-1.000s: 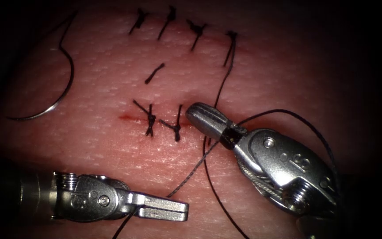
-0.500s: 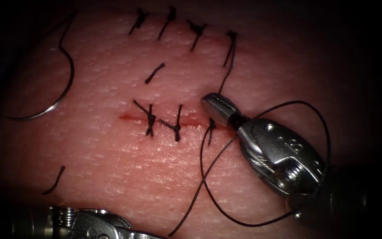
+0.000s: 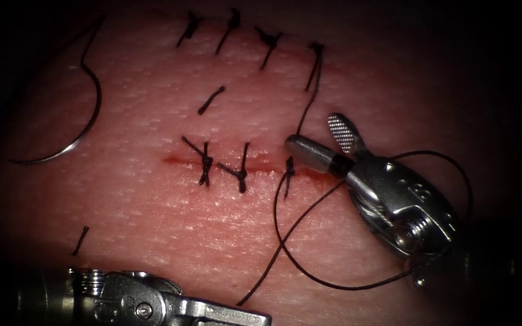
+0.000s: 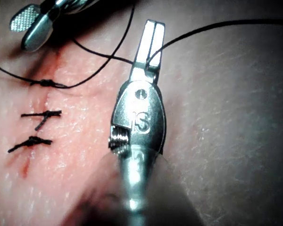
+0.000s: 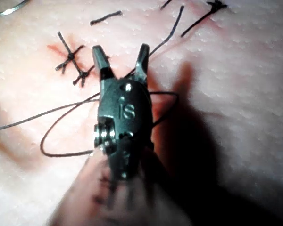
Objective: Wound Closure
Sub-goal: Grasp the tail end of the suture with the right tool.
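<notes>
Needle [image 3: 70, 118] lies free on the tissue [image 3: 152, 223], far left of the cut [image 3: 261, 164], held by neither tool.
Right tool [image 3: 318, 136] has jaws spread wide and grips nothing; its tip sits at the cut's right end, just beside the third knot [image 3: 288, 172]. Left tool [image 4: 151, 40] has jaws closed on the thread [image 3: 309, 281], seen from its wrist camera. Thread runs from that knot in a loose loop under the right tool. A cut thread end [image 3: 81, 239] lies at lower left.
</notes>
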You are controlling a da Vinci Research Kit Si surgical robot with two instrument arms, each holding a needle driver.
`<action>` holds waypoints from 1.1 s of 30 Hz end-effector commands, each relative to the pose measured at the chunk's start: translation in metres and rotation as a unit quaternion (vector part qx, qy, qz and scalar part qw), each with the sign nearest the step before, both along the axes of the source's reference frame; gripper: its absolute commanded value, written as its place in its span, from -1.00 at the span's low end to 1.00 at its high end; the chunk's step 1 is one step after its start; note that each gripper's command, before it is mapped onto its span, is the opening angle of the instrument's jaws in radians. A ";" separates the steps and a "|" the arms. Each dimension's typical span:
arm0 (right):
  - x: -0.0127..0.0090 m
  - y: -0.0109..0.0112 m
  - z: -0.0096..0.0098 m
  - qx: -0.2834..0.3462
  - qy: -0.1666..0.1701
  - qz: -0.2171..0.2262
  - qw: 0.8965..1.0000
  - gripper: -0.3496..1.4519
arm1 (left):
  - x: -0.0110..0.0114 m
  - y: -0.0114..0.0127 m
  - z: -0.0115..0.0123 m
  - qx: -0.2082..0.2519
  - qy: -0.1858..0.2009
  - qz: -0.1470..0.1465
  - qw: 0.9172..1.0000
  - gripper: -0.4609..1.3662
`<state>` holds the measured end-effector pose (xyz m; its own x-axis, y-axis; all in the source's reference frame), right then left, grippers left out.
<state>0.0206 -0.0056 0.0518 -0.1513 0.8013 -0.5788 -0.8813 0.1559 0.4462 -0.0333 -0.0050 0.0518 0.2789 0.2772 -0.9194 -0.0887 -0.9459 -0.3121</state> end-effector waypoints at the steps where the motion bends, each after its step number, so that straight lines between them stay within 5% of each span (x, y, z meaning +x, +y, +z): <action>1: 0.0001 0.0002 0.0003 0.000 0.001 0.000 1.000 0.35 | -0.0002 0.0003 0.0000 -0.002 0.000 0.000 1.000 -0.88; 16: -0.0002 0.0050 0.0036 0.029 -0.003 -0.002 1.000 0.37 | -0.0018 0.0030 0.0013 -0.001 0.003 -0.008 1.000 -0.88; 33: -0.0002 0.0054 0.0065 0.029 -0.008 -0.007 1.000 0.46 | -0.0027 0.0063 0.0055 0.005 0.021 -0.028 0.999 -0.88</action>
